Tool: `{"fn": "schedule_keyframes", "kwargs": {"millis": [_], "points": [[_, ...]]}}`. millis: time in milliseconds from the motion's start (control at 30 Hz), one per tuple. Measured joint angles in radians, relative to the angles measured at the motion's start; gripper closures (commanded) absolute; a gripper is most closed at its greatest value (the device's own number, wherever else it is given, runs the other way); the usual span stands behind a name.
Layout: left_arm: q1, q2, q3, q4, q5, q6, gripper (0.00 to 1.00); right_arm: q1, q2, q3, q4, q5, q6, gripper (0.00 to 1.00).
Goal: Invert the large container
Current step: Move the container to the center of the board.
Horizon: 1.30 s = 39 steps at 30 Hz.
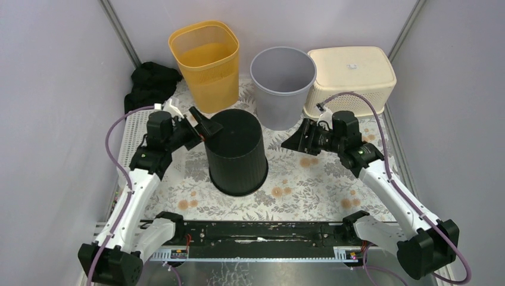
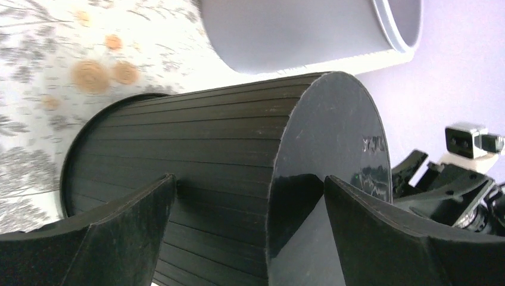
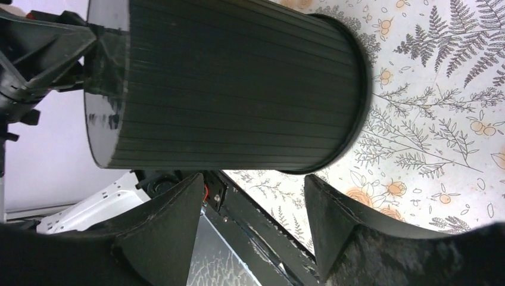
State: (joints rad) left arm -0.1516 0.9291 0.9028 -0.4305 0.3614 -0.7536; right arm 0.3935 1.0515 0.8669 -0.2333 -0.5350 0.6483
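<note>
**Both arms bent inward, jaws apart**

The left arm [image 1: 138, 185] rises from the lower left of the frame and bends toward the centre. The left gripper [image 1: 205, 127] is a little left of centre, with its jaws spread wide. The right arm [image 1: 387, 185] comes up from the lower right and also bends inward. The right gripper [image 1: 290, 143] points to the left, with its jaws partly apart and holding nothing.

Along the back of the floral-patterned surface [image 1: 309, 190] stand three bins: an orange perforated basket [image 1: 205, 62], a grey round bin [image 1: 282, 89] and a cream basket [image 1: 351, 74] - this one bottom-up. A black cloth [image 1: 152, 83] lies bunched at the far left, beside the orange basket.
</note>
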Motion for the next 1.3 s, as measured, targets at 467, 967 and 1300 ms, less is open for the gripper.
{"fn": "schedule_keyframes", "kwargs": {"millis": [467, 967, 1300], "points": [[-0.403, 0.421, 0.13, 0.416, -0.079, -0.105, 0.0, -0.006, -0.143, 0.21, -0.292, 0.156, -0.116, 0.29], [-0.51, 0.772, 0.444, 0.552, -0.003, -0.038, 0.0, -0.006, -0.35, 0.315, -0.454, 0.364, -0.219, 0.27], [-0.478, 0.601, 0.578, 0.39, -0.029, 0.11, 0.0, -0.006, -0.332, 0.301, -0.402, 0.141, -0.239, 0.28]]}}
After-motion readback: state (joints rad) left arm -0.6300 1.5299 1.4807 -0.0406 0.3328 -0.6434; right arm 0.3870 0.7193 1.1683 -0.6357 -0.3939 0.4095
